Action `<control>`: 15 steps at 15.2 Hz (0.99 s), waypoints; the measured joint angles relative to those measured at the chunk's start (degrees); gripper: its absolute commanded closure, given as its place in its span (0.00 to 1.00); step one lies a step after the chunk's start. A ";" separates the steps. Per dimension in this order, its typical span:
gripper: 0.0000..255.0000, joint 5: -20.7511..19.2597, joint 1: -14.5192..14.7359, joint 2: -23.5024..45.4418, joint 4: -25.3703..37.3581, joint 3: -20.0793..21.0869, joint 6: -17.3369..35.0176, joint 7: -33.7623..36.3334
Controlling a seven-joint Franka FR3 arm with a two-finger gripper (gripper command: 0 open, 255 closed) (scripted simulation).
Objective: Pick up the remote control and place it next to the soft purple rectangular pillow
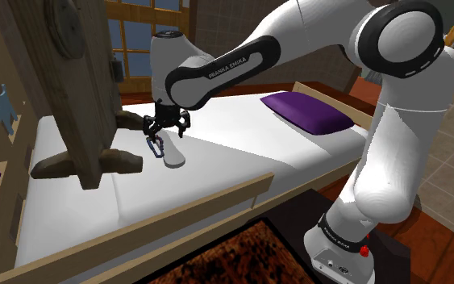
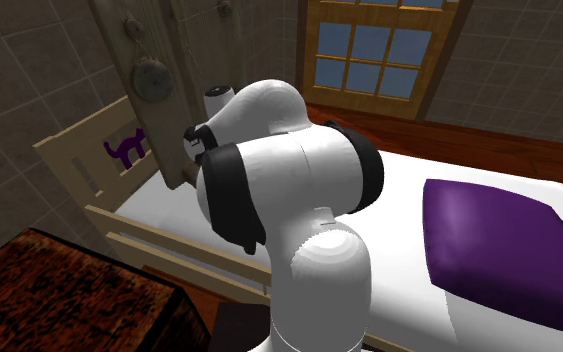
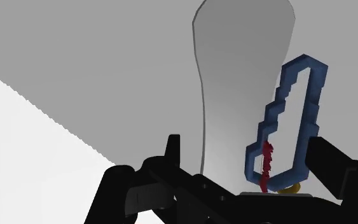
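On the white bed (image 1: 241, 137), a blue loop (image 1: 156, 146) lies right against the grey remote (image 1: 172, 155). The end effector (image 1: 166, 125) hangs just above them, fingers apart, holding nothing. It should go straight down and squeeze only the loop's sides, missing the remote. The purple pillow (image 1: 306, 110) lies well off to the shoulder view's right.
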 measured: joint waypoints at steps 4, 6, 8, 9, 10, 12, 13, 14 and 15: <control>0.00 -1.25 0.24 2.23 -0.37 -0.48 2.38 0.91; 0.00 -1.74 0.28 3.22 -0.38 -0.73 3.31 1.14; 0.00 -1.89 0.30 3.46 -0.47 -0.79 3.64 1.25; 0.00 -1.92 0.32 3.49 -0.48 -0.79 3.69 1.29; 0.00 -1.93 0.33 3.51 -0.49 -0.80 3.71 1.30; 0.00 -1.95 0.34 3.52 -0.49 -0.80 3.74 1.32; 1.00 -1.95 0.34 3.53 -0.49 -0.80 3.75 1.32; 1.00 -1.95 0.35 3.50 -0.46 -0.79 3.76 1.32; 1.00 -1.95 0.35 3.52 -0.48 -0.79 3.76 1.32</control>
